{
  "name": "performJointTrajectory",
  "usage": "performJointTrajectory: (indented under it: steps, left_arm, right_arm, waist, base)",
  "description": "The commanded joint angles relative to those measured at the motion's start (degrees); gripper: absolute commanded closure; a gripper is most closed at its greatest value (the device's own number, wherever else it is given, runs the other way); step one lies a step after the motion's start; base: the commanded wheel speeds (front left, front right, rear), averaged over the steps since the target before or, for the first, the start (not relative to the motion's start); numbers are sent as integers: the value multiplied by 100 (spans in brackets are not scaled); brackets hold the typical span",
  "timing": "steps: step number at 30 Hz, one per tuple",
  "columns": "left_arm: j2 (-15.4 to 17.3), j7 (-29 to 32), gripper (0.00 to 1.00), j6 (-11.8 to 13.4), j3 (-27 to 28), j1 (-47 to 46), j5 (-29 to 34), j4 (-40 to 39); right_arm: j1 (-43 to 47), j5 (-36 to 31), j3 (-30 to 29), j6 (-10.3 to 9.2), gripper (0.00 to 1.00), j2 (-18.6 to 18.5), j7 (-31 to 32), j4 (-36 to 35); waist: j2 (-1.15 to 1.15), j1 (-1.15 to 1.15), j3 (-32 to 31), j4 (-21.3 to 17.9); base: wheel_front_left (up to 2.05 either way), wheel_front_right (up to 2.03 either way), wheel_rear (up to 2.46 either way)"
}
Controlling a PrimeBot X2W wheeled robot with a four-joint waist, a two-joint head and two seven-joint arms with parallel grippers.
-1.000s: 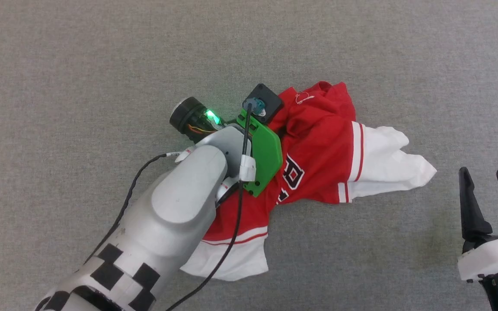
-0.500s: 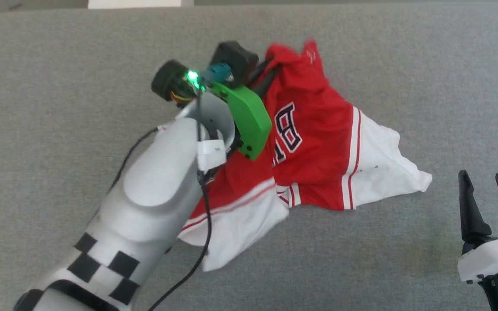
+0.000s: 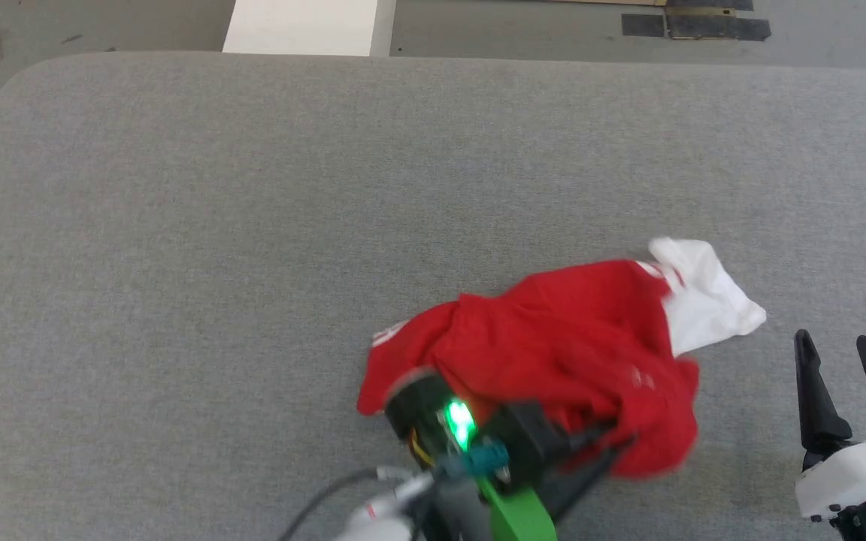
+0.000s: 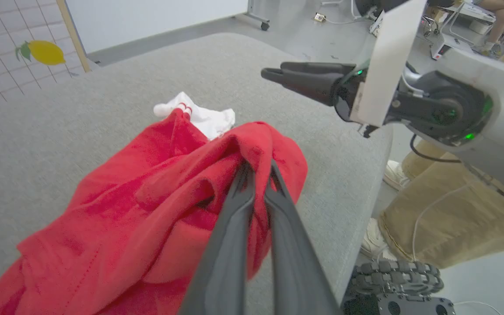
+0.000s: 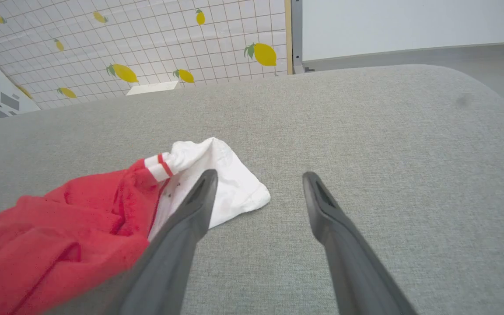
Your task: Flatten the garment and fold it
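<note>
The garment (image 3: pixel 553 338) lies bunched on the grey table, mostly red, with one white sleeve (image 3: pixel 704 300) sticking out at its right. In the left wrist view my left gripper (image 4: pixel 258 168) is shut on a raised fold of the red cloth (image 4: pixel 125 210). The left arm's wrist (image 3: pixel 470 443) with its green light sits at the heap's near side, its fingers in view, pinching the cloth. My right gripper (image 3: pixel 833 342) stands open to the right of the garment, holding nothing. In the right wrist view its left finger (image 5: pixel 190 210) overlaps the white sleeve (image 5: pixel 230 175).
The grey padded table (image 3: pixel 177 225) stretches far and left of the garment. Its far edge meets floor and a white board (image 3: pixel 298 26). A person's legs in tan trousers (image 4: pixel 444 218) stand by the table's edge, near a wheel (image 4: pixel 396 280). A tiled lemon-patterned wall (image 5: pixel 147 43) lies beyond.
My left gripper has shut on the garment's far red edge and pulled it back toward me, bunching the cloth and hiding the lettering. The head camera has tilted up. The right gripper has stayed open.
</note>
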Motion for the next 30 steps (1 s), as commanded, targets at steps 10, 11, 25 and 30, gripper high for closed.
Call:
performJointTrajectory:
  steps: [10,11,25,30]
  left_arm:
    - [-4,208,73,-52,-473,604,-461,504]
    - [-20,180,0,-35,-462,618,-475,574]
    - [186,-674,0,715,719,147,-135,793]
    - [350,-336,0,779,716,-362,196,1926]
  right_arm:
    - [49,-17,20,-9,0,4,181,23]
    - [50,-20,26,-9,0,4,194,31]
    - [133,48,112,-9,0,4,191,150]
    - [39,30,191,-9,0,4,203,117]
  waist:
    - [0,0,57,202]
    - [0,0,39,207]
    - [0,0,-193,177]
    - [0,0,17,76]
  base:
    - [0,0,0]
    - [0,0,0]
    - [0,0,0]
    - [0,0,0]
